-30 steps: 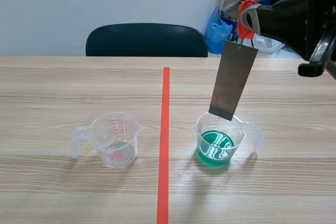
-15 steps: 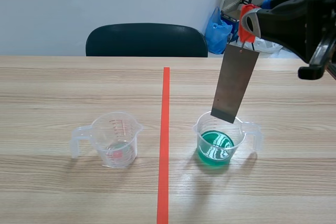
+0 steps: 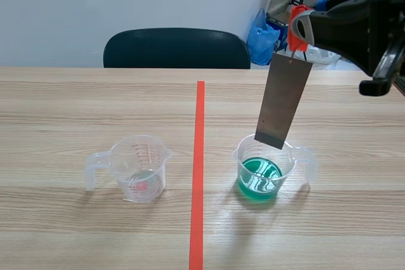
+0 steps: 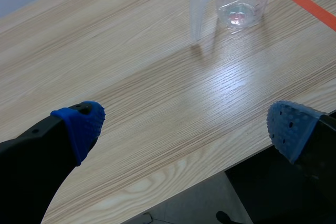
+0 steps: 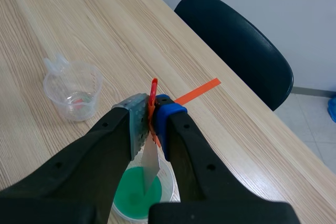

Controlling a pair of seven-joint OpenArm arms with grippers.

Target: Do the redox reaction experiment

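A grey metal strip point(image 3: 282, 100) hangs from a small red clip point(image 3: 295, 26) that my right gripper point(image 3: 302, 24) is shut on, high at the right. The strip's lower end is just above the rim of a clear beaker with green liquid point(image 3: 260, 178). From the right wrist, the red clip point(image 5: 153, 98) shows pinched between the pads, with the metal strip point(image 5: 149, 166) pointing down over the green beaker point(image 5: 135, 198). A second clear beaker point(image 3: 138, 167), nearly empty, stands left of the tape line. My left gripper point(image 4: 184, 124) is open over the table's near edge, the nearly empty beaker point(image 4: 236, 1) far ahead of it.
An orange-red tape line point(image 3: 199, 169) runs down the middle of the wooden table point(image 3: 63, 105). A black chair point(image 3: 176, 49) stands behind the far edge. Blue bags and a folded rack point(image 3: 285, 4) sit by the wall at back right.
The metal strip has hardly moved, its lower end still at the green beaker's rim. Nothing else moved.
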